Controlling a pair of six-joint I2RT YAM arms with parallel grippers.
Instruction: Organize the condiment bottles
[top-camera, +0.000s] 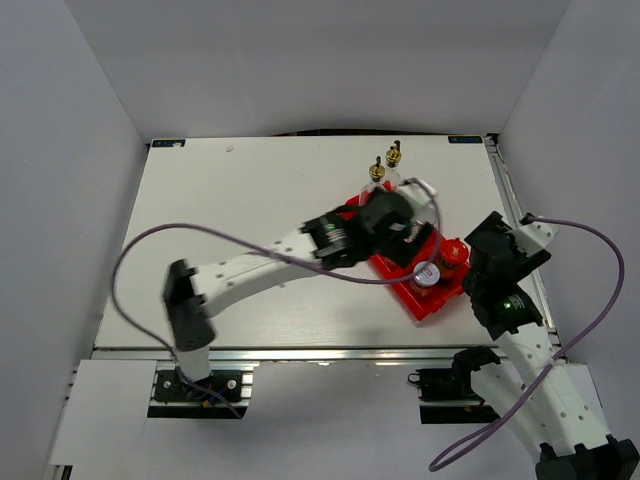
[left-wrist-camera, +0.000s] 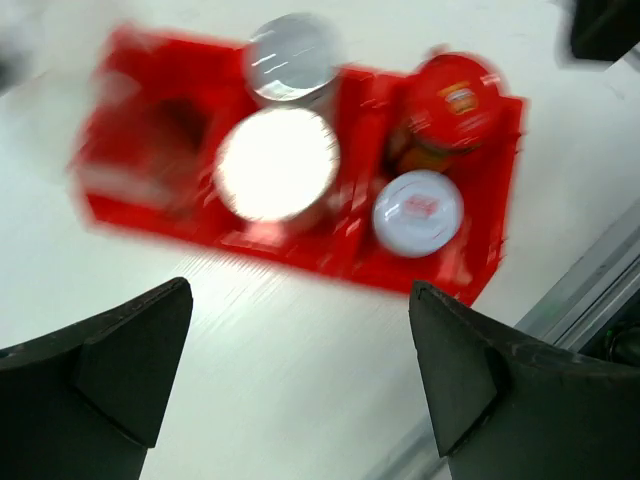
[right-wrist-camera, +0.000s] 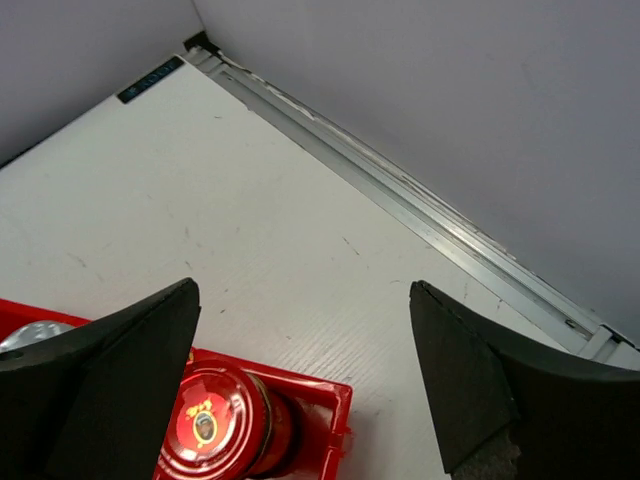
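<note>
White table (top-camera: 250, 200) bears red bin (left-wrist-camera: 420, 275); shakers (left-wrist-camera: 418, 212) and red-lidded jar (left-wrist-camera: 455, 100) inside.

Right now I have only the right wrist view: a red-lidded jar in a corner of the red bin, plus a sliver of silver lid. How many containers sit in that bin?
Observer: The left wrist view shows four lidded ones: the red-lidded jar, a white-lidded shaker beside it, and two silver-lidded shakers in the middle.
Operator: And the glass bottles?
Observer: Two gold-topped bottles stand at the red bin's far end; inside it or just beyond, I cannot tell.
Operator: Is the left gripper holding anything?
Observer: No, the left gripper is open, nothing between its jaws.
</note>
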